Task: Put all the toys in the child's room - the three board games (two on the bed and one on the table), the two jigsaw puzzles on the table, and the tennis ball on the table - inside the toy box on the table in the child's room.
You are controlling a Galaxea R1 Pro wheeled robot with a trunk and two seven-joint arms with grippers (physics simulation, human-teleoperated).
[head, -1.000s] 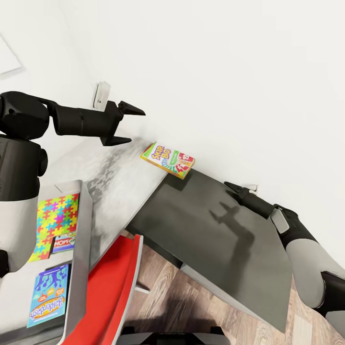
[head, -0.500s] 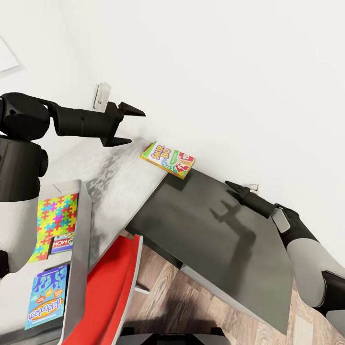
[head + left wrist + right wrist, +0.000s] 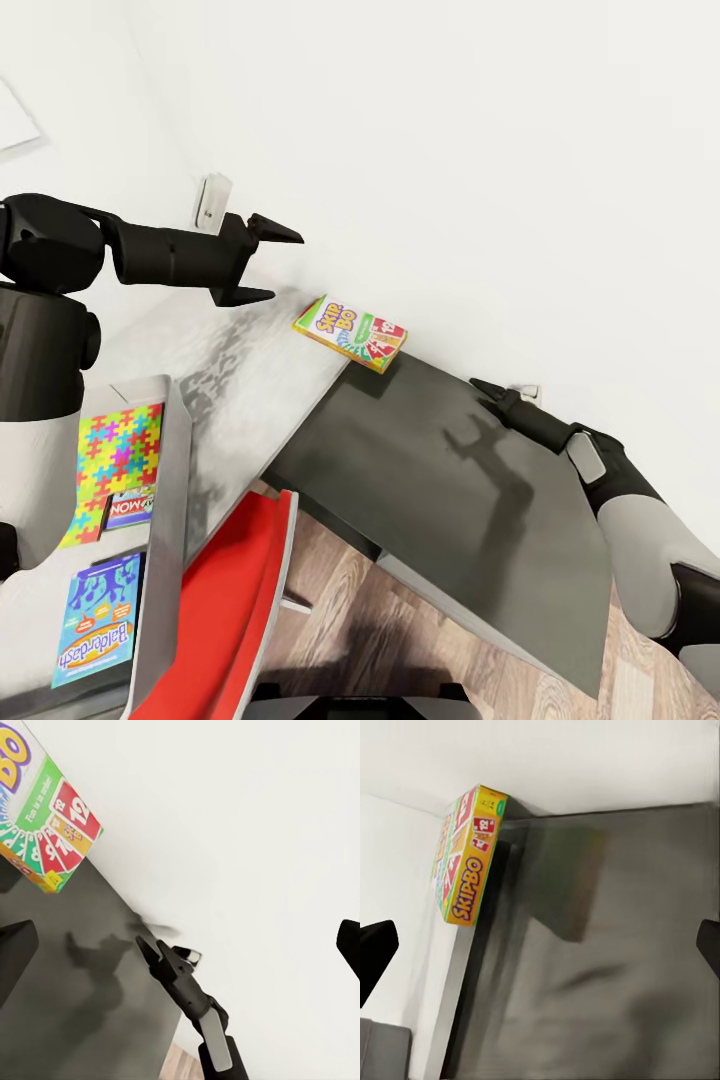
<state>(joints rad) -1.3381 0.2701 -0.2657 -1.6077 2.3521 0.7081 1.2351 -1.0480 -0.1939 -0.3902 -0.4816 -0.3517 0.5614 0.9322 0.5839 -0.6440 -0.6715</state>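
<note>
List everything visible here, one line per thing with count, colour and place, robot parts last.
board game: one, white with yellow, red and green print, flat on the table where the pale top meets the dark top, near the wall.
table: one, pale grey speckled top joined to a dark grey top.
toy box: one, clear grey, at the head view's lower left.
jigsaw puzzle: one, multicoloured, seen within the toy box.
small boxes: two, one blue, one dark with red, seen within the toy box.
red chair-like object: one, beside the toy box.
wall outlets: two, white.
floor: wood planks.
left gripper: black, open, above the pale top.
right gripper: black, over the dark top's far edge.
</note>
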